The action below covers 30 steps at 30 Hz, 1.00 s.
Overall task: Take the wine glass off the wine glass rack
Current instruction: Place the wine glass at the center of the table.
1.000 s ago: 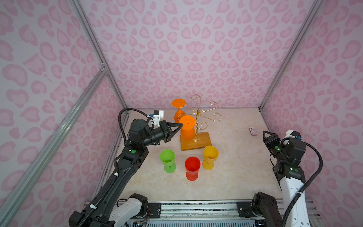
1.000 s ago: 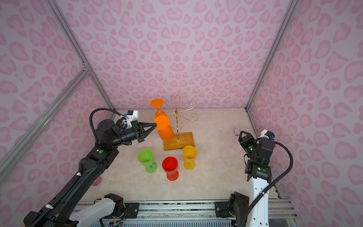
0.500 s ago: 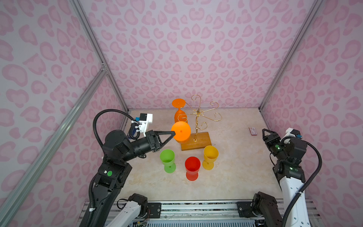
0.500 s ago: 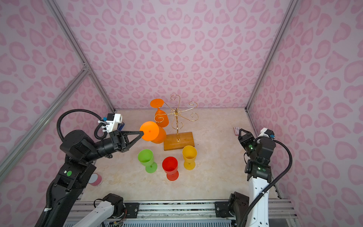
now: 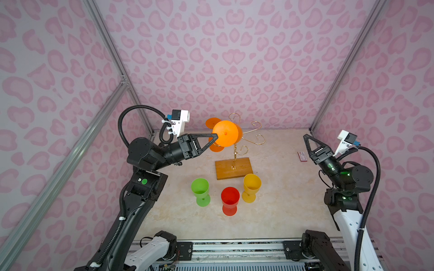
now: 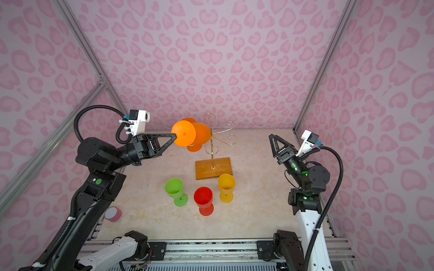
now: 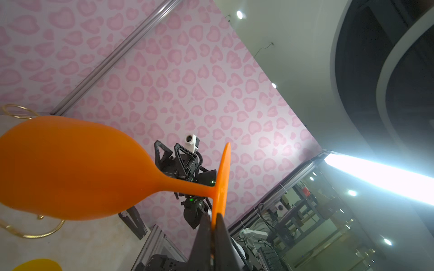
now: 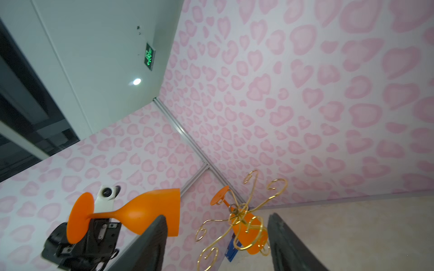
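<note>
My left gripper [image 5: 217,137] [image 6: 175,136] [image 7: 213,223] is shut on the foot rim of an orange wine glass [image 5: 225,137] [image 6: 184,137] [image 7: 70,169] [image 8: 150,211]. The glass lies on its side in the air, just left of the wine glass rack [image 5: 244,140] [image 6: 220,137] [image 8: 242,211], with its bowl pointing toward the rack. It touches no gold arm. A second orange glass [image 5: 216,148] [image 8: 251,234] hangs upside down on the rack. My right gripper [image 5: 307,140] [image 6: 273,140] [image 8: 217,217] is open and empty at the right, facing the rack from a distance.
In front of the rack's wooden base [image 5: 233,167] stand a green glass [image 5: 200,187], a red glass [image 5: 230,197] and a yellow glass [image 5: 252,184]. A small red-and-white card [image 5: 302,156] lies near the right wall. A pink tape roll [image 6: 112,214] sits at the front left.
My left gripper drew the orange wine glass away from the rack arm, turned it sideways and lifted it higher. The right gripper's jaws have spread wider.
</note>
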{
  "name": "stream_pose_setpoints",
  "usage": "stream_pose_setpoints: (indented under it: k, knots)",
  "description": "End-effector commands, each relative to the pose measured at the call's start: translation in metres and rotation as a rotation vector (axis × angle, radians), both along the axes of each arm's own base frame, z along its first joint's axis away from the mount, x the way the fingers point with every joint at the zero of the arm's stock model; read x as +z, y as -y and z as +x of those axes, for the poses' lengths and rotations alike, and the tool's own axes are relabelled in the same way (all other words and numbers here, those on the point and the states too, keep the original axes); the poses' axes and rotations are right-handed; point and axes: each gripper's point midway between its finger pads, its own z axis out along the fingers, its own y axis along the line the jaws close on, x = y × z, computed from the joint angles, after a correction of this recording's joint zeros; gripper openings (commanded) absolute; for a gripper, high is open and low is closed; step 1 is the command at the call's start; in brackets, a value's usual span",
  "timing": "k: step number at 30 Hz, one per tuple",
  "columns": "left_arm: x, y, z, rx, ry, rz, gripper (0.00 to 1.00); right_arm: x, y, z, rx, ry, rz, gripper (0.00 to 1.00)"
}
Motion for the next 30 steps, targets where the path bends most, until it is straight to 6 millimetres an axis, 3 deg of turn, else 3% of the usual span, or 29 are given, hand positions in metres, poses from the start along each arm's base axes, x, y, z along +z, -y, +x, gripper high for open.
stream_pose_setpoints:
  k: [1, 8, 12, 30]
  knots:
    - [0.038, 0.001, -0.023, -0.08, 0.152, -0.124, 0.03, 0.034, -0.028, -0.026, 0.14, 0.17, 0.02, 0.7]
    - [0.038, 0.02, -0.025, -0.185, 0.161, -0.223, 0.03, 0.039, -0.057, -0.02, 0.284, 0.222, 0.048, 0.72]
    - [0.037, 0.024, -0.021, -0.222, 0.152, -0.27, 0.03, 0.037, -0.061, -0.013, 0.344, 0.226, 0.087, 0.72]
    - [0.019, 0.043, 0.005, -0.347, 0.037, -0.365, 0.03, 0.041, -0.089, -0.017, 0.538, 0.294, 0.139, 0.71]
